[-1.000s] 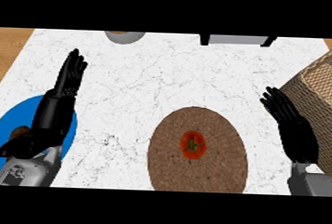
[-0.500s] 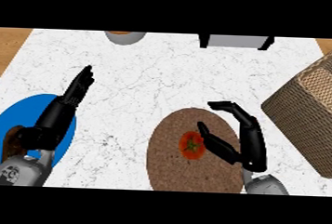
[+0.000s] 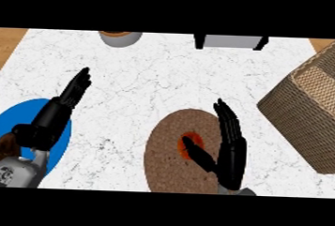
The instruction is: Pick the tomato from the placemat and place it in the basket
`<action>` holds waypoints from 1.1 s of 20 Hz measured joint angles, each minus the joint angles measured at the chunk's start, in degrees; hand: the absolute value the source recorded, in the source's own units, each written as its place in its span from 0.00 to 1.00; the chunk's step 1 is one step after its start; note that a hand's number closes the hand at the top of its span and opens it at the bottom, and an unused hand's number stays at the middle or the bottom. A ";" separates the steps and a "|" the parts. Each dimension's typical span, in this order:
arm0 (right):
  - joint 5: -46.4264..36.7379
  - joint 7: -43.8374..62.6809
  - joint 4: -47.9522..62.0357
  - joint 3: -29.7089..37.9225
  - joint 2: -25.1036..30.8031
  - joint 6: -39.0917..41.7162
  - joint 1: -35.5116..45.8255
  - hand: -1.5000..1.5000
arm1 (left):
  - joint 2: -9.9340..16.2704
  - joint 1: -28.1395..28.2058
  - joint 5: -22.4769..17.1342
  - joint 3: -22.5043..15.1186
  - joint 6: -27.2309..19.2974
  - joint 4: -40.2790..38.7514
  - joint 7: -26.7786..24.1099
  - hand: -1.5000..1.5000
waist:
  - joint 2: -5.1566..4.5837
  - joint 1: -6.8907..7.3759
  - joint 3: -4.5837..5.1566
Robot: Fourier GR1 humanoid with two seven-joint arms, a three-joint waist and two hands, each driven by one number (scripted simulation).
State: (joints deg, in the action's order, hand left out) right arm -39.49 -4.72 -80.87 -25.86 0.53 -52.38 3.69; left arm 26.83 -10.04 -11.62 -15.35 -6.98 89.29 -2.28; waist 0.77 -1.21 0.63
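**Tomato on the placemat, right hand at its side**

Tomato [image 3: 188,143] lies near the middle of the round brown placemat [image 3: 165,157]. The right hand [image 3: 228,152] stands just beside it, fingers straight, thumb lying across the fruit; nothing is grasped. The woven basket [image 3: 313,106] sits further right on the white table [image 3: 164,77]. The left hand [image 3: 63,104] rests open above a blue plate [image 3: 11,123].
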 measured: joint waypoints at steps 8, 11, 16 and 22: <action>-17.90 15.40 1.59 2.98 -0.06 5.28 -6.73 0.00 | 1.24 1.14 -0.42 1.47 0.05 0.27 0.23 0.50 | 0.49 -2.17 0.62; -22.50 21.76 0.06 1.85 -0.39 11.68 -8.92 0.00 | 1.42 1.31 -0.51 1.70 0.14 0.43 0.22 0.50 | 0.50 -2.05 0.63; -28.58 33.35 -6.68 -3.38 -0.53 23.42 -11.73 0.00 | 1.25 1.08 -0.60 1.69 0.41 0.28 0.26 0.50 | 0.48 -1.91 0.43; -36.88 50.19 -21.43 -12.58 -0.53 38.32 -14.24 0.00 | 1.24 0.71 -0.89 1.95 0.77 0.59 0.93 0.50 | 0.40 -1.42 0.03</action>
State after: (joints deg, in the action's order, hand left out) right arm -76.38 45.47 -102.30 -38.44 0.00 -14.06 -10.56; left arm 28.07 -9.34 -12.51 -13.40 -6.21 89.88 -1.35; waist 1.17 -2.63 0.66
